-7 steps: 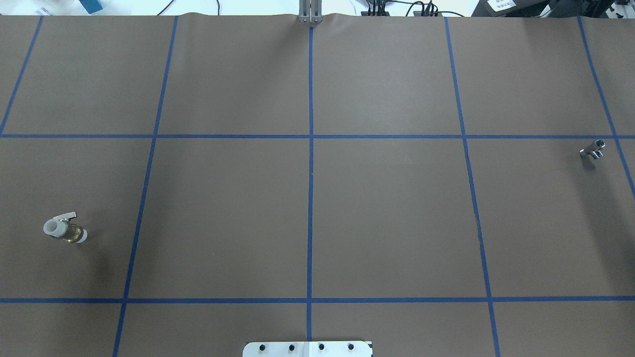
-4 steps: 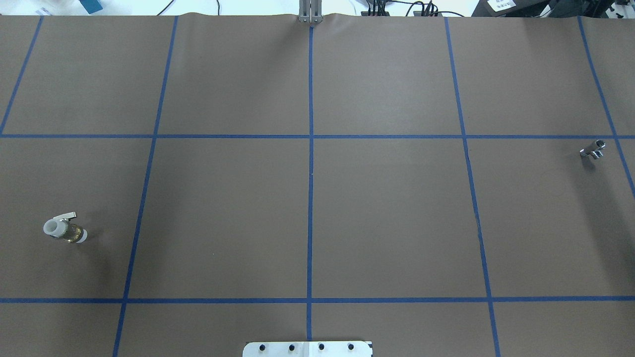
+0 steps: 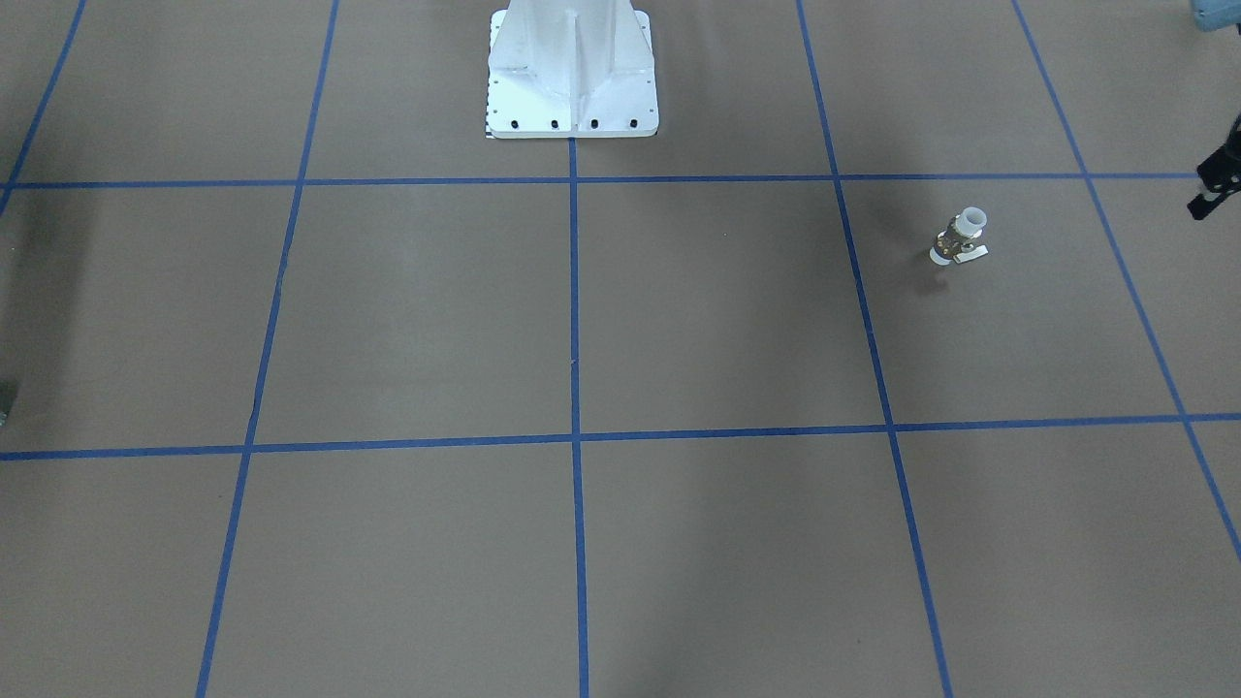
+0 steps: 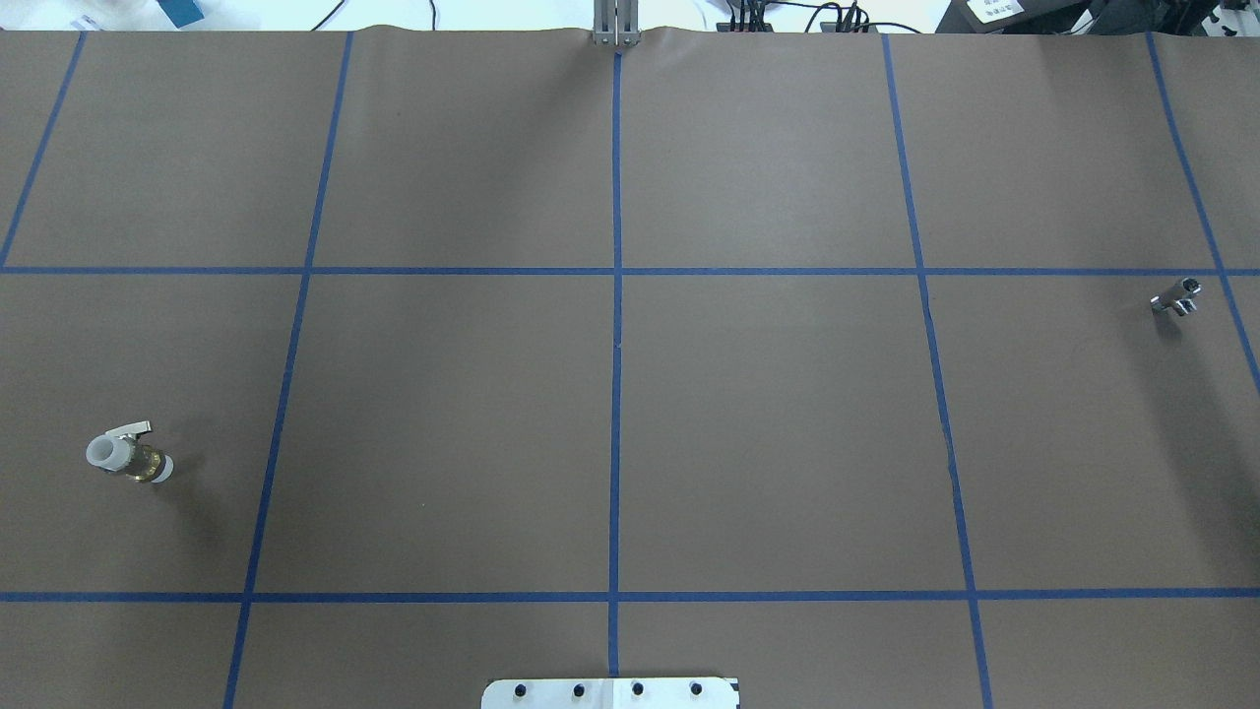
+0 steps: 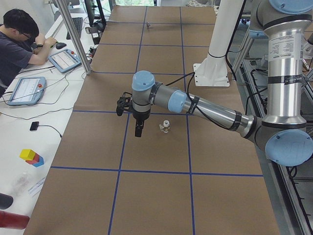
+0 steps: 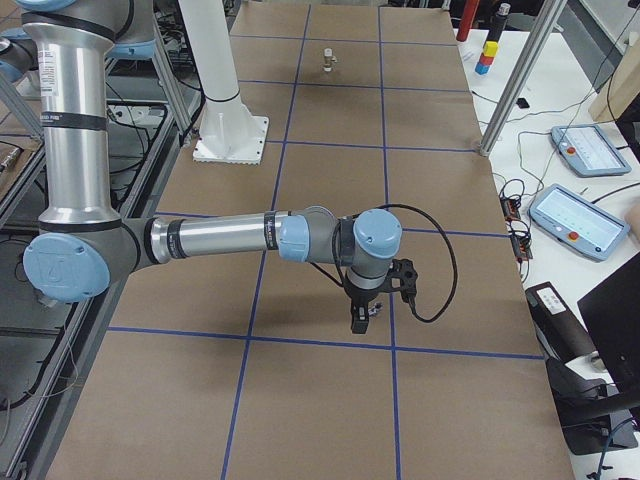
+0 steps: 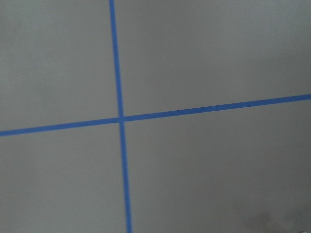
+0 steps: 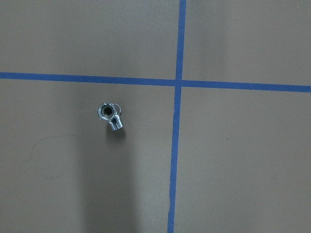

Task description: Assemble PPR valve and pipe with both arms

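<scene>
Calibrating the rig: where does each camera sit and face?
Front-facing: across the table, looking down; pedestal shows.
Overhead: behind the robot, looking down; baseplate edge only.
Exterior left: table's left end; left arm near valve.
Exterior right: right end; right arm nearest.
Left wrist: looks down, tape lines only.
Right wrist: looks down on the pipe.
Overhead and front-facing share the valve.

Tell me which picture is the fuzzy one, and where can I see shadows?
Left wrist view: fuzzy, the blue tape lines look soft and smeared. Right wrist view: sharp, the pipe shines, with a dim shadow stripe running down below it. Front-facing view: clear, the PPR valve throws a faint shadow toward the view's lower left.
</scene>
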Controlling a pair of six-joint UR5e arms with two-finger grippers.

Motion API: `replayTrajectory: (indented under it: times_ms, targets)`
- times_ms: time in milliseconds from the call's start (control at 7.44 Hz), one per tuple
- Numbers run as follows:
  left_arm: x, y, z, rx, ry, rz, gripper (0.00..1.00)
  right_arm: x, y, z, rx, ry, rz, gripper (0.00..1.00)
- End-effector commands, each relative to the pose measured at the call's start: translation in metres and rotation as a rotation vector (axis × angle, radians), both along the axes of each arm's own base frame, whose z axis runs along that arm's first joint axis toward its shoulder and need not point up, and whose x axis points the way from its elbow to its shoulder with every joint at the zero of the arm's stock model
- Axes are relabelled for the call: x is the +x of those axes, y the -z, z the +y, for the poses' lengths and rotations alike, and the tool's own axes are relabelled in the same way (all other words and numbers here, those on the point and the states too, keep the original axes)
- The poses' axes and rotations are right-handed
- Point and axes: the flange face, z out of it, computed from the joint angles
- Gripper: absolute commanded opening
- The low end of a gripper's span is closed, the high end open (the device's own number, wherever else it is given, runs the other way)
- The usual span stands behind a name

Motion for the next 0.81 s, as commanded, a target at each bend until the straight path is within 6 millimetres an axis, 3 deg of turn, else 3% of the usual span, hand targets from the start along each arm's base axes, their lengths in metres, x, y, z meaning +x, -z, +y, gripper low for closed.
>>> replayTrajectory:
  times_ms: [0,403,672]
  targets:
    - [0.102,0.034,0.026,-0.147,0.045,-0.016,1.0,0.0,-0.013,-0.001,0.003,0.001,0.002,1.0]
    - [0.148,0.03,0.04,-0.166,0.037,-0.007,1.0,-0.001,-0.019,-0.005,0.034,0.001,0.002,1.0]
    - [0.182,0.011,0.047,-0.163,0.059,-0.026,1.0,-0.001,-0.026,-0.004,0.016,0.0,-0.007,1.0]
